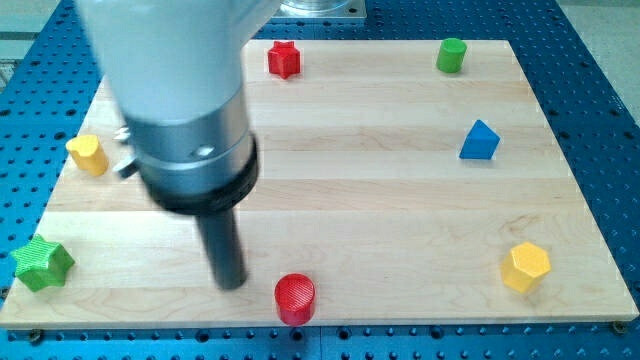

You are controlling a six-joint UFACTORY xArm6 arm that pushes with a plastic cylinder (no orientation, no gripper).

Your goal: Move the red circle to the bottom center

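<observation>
Red circle (295, 298) sits at the bottom middle of the wooden board (380, 200), where it belongs. My tip (232, 283) stands just left, not touching; it has no fingers to grab, only pushes.

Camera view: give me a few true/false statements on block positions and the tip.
1. The red circle lies near the board's bottom edge, about centre. True.
2. My tip is on the red circle's right. False: it is just to its left, with a small gap showing.
3. The green star sits at the bottom left corner of the board. True.
4. The blue block is at the view's left. False: it is on the right side.
5. The red star is at the top edge. True.
6. The green cylinder touches the blue block. False: they are clearly apart.
</observation>
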